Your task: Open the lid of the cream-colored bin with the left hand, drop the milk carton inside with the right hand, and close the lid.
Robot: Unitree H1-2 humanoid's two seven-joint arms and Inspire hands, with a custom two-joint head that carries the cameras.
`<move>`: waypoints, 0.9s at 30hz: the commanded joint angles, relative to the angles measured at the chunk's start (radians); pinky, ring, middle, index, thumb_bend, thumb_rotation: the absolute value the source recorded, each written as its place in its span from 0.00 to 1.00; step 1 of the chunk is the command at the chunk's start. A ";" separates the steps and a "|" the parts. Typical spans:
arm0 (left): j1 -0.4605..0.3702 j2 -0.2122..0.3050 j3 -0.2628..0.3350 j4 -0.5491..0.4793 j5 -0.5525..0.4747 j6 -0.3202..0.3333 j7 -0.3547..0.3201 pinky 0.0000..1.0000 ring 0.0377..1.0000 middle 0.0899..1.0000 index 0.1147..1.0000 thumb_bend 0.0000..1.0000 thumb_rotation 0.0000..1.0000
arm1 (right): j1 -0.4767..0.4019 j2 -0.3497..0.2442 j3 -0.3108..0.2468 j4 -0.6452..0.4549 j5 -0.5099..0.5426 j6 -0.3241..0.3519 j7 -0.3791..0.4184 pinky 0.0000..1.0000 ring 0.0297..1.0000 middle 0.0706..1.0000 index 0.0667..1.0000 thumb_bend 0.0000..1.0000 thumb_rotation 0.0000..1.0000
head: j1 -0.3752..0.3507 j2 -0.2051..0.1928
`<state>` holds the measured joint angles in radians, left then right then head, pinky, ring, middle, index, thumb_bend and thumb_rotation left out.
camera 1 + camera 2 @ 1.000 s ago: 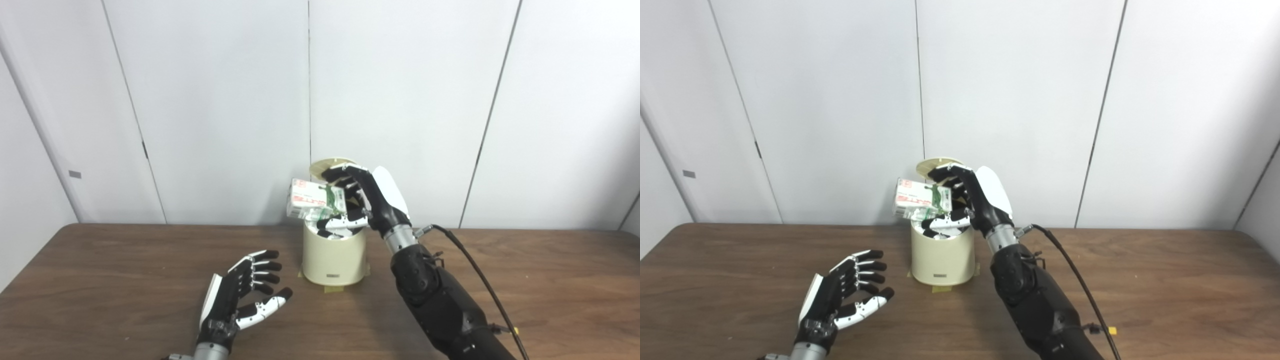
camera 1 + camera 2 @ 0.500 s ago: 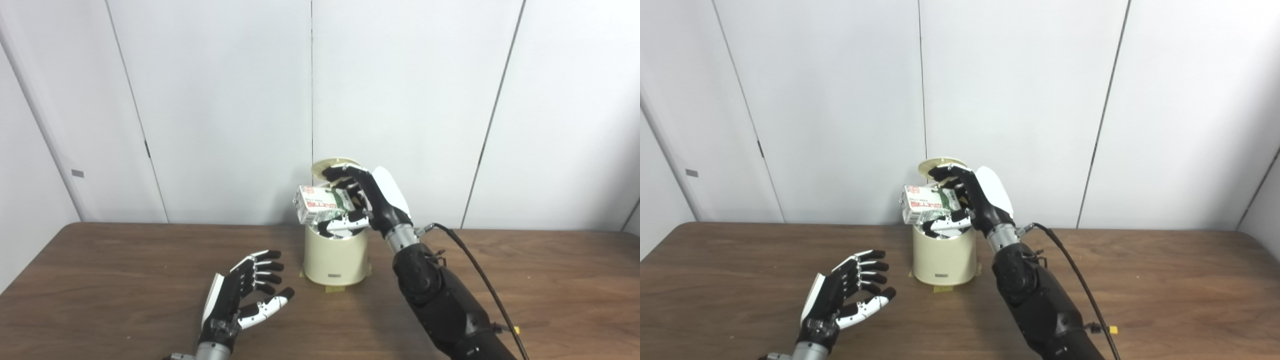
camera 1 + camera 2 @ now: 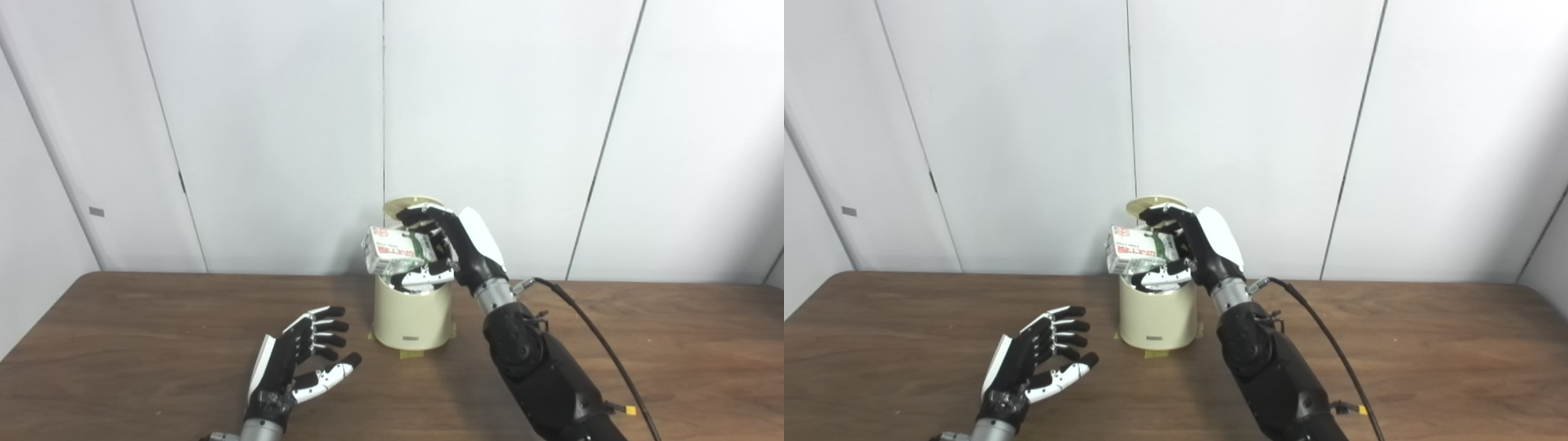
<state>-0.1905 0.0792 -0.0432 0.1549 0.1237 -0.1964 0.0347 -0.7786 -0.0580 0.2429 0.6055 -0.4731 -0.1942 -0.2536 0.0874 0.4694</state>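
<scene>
The cream-colored bin (image 3: 411, 315) stands near the back middle of the table, taped down at its base. Its round lid (image 3: 409, 204) stands open, tilted up behind the rim. My right hand (image 3: 456, 251) is shut on the milk carton (image 3: 395, 250), a white box with red and green print, and holds it on its side just above the bin's open mouth. My left hand (image 3: 300, 361) is open and empty, resting low over the table to the front left of the bin, apart from it.
The brown wooden table (image 3: 122, 343) runs up to a white panelled wall (image 3: 275, 122) right behind the bin. A black cable (image 3: 588, 337) trails from my right wrist across the table on the right.
The camera has shifted slightly. My right hand has brought the carton a little right and down, closer over the bin's mouth. The left hand has stayed in place.
</scene>
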 commanded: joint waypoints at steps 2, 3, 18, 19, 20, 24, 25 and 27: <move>0.028 -0.003 -0.006 0.025 0.013 -0.017 0.003 0.54 0.61 0.65 0.70 0.63 0.03 | -0.003 -0.008 0.009 -0.041 -0.050 -0.010 -0.043 0.42 0.53 0.60 0.61 0.78 0.00 | 0.001 0.000; 0.028 -0.004 -0.006 0.026 0.014 -0.019 0.003 0.54 0.61 0.65 0.70 0.63 0.03 | 0.000 -0.012 0.015 -0.045 -0.069 -0.012 -0.058 0.42 0.52 0.60 0.61 0.76 0.00 | 0.001 0.000; 0.029 0.003 -0.007 0.027 0.012 -0.026 -0.001 0.54 0.61 0.65 0.70 0.63 0.04 | 0.062 -0.059 0.072 -0.139 -0.298 0.007 -0.231 0.49 0.59 0.65 0.60 0.72 0.00 | -0.007 0.002; 0.029 0.004 -0.008 0.026 0.012 -0.027 -0.001 0.54 0.61 0.65 0.70 0.63 0.04 | 0.064 -0.059 0.073 -0.143 -0.300 0.009 -0.229 0.49 0.59 0.64 0.60 0.72 0.00 | -0.008 0.003; 0.029 0.005 -0.008 0.025 0.012 -0.026 -0.002 0.53 0.60 0.65 0.70 0.63 0.03 | 0.065 -0.059 0.073 -0.146 -0.301 0.009 -0.228 0.49 0.58 0.64 0.60 0.72 0.00 | -0.009 0.004; 0.031 0.005 -0.010 0.021 0.013 -0.024 -0.003 0.54 0.61 0.65 0.70 0.63 0.03 | 0.070 -0.060 0.075 -0.157 -0.301 0.015 -0.214 0.48 0.57 0.63 0.59 0.74 0.00 | -0.008 0.005; 0.031 0.005 -0.010 0.021 0.011 -0.023 -0.003 0.54 0.61 0.65 0.70 0.63 0.03 | 0.072 -0.060 0.075 -0.161 -0.300 0.018 -0.209 0.48 0.57 0.64 0.59 0.74 0.00 | -0.008 0.005; 0.032 0.004 -0.009 0.020 0.010 -0.021 -0.003 0.55 0.61 0.65 0.70 0.63 0.03 | 0.074 -0.060 0.076 -0.168 -0.298 0.023 -0.201 0.49 0.58 0.64 0.59 0.74 0.00 | -0.008 0.007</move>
<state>-0.1904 0.0833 -0.0445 0.1549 0.1180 -0.1964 0.0317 -0.6793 -0.1117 0.3176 0.4679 -0.7696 -0.1649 -0.4643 0.0782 0.4755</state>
